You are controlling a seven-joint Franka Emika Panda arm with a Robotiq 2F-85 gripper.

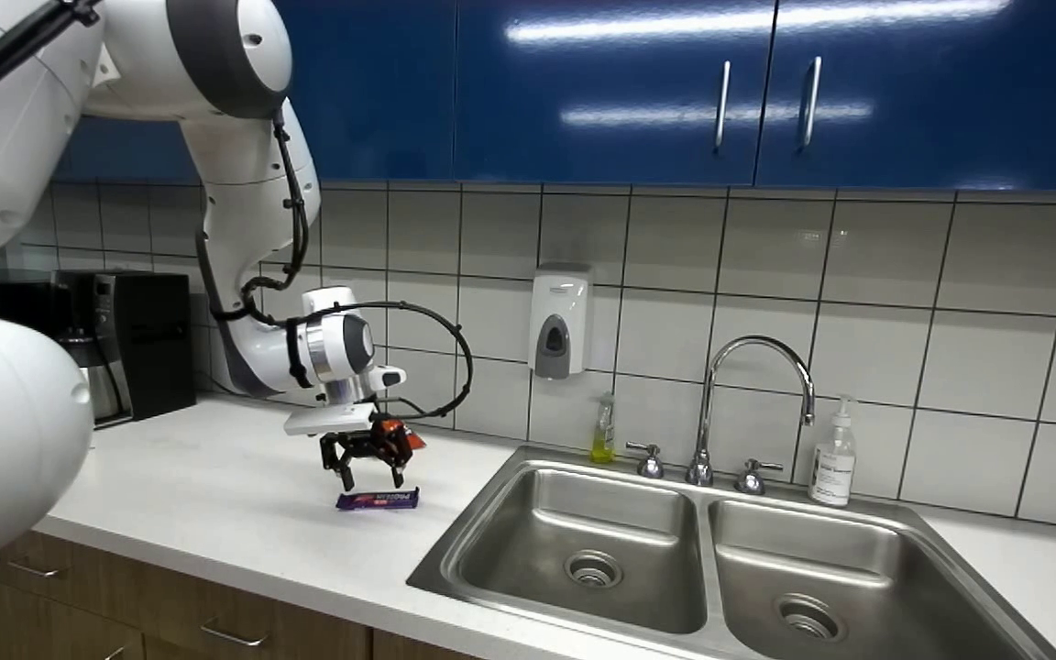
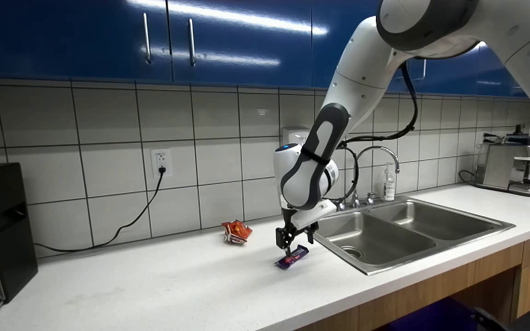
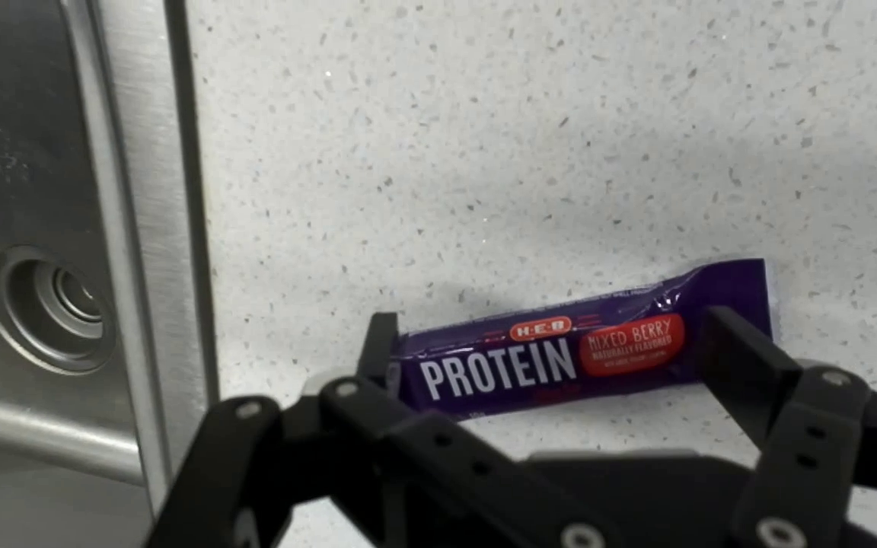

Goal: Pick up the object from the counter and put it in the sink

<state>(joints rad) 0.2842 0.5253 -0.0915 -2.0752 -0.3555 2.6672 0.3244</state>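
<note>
The object, a dark purple protein bar packet [image 1: 379, 500], lies flat on the white counter [image 1: 207, 486] left of the sink [image 1: 707, 559]. It also shows in an exterior view [image 2: 291, 257] and in the wrist view [image 3: 545, 358]. My gripper [image 1: 373, 483] is open and empty just above the packet, pointing down. In the wrist view the fingers [image 3: 550, 316] are spread along the packet's length, one near each end. The finger on the right overlaps its right end in the picture. Whether a fingertip touches it I cannot tell. The sink rim [image 3: 145, 152] and a drain show at the left there.
An orange crumpled packet [image 2: 236, 231] lies by the tiled wall behind the gripper. A chrome faucet [image 1: 707, 412], a yellow-green bottle [image 1: 602, 431] and a pump bottle [image 1: 833, 463] stand along the sink's back edge. A black machine [image 2: 0, 234] stands at the counter's far end.
</note>
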